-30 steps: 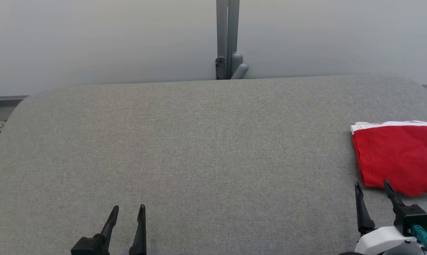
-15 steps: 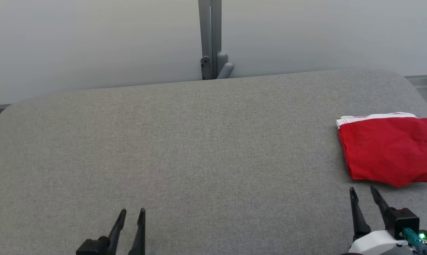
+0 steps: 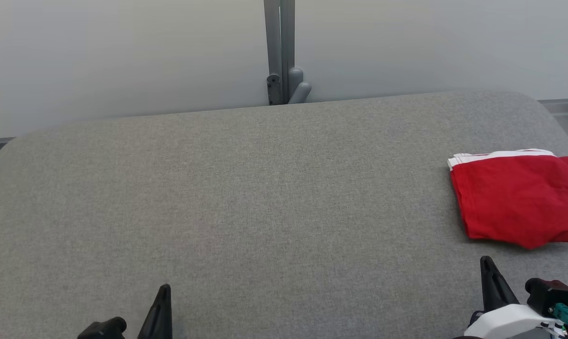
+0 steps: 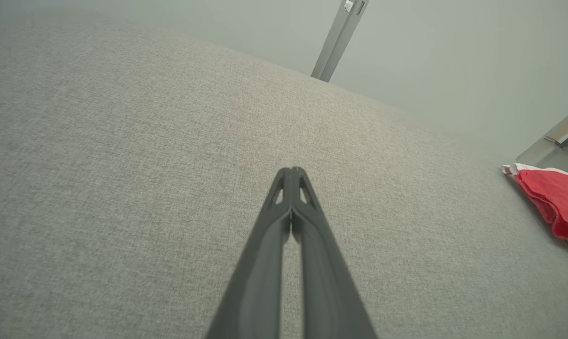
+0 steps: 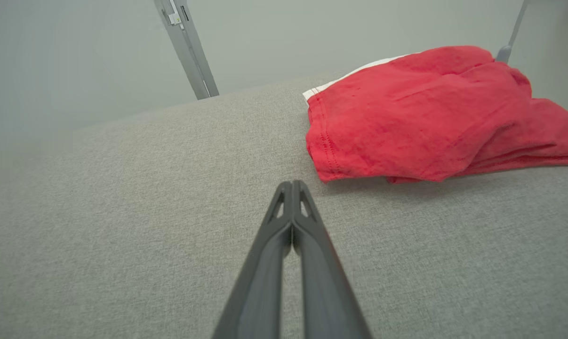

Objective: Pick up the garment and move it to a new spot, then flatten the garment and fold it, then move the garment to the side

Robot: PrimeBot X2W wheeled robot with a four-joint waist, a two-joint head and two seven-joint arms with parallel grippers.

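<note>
1. L hand (image 3: pixel 165 288): low at near-left of worktop (image 3: pixel 265 197), fingers pressed tight tog., nothing between them. Its wrist view has bare grey cloth ahead of it.
2. Mid worktop: plain grey fabric. Grey post (image 3: pixel 280 47) stands behind far edge, against pale wall (image 3: pixel 124 56).
3. R hand (image 3: pixel 486 260): near-right, also clenched on nothing, tips pointing up-view.
4. Red garment (image 3: pixel 514 202): white band along far edge, folded, lying flat at far right of worktop, cut by view's right edge.
5. Key relation: garment lies fwd & slightly right of R hand, near but apart, w/ a strip of grey between tips and near hem. Long axis runs approx left–right across head view. R hand is much nearer. L hand is well apart, garment far off to its right.
6. Vs 1 s ago: both hands were spread, now shut & empty. R tip then overlapped near hem; now it sits clear of it & lower in view. Whole view shifted too, so camera moved, not garment.
7. Judgement: garment looks folded & set aside already, prob. little left to do.
</note>
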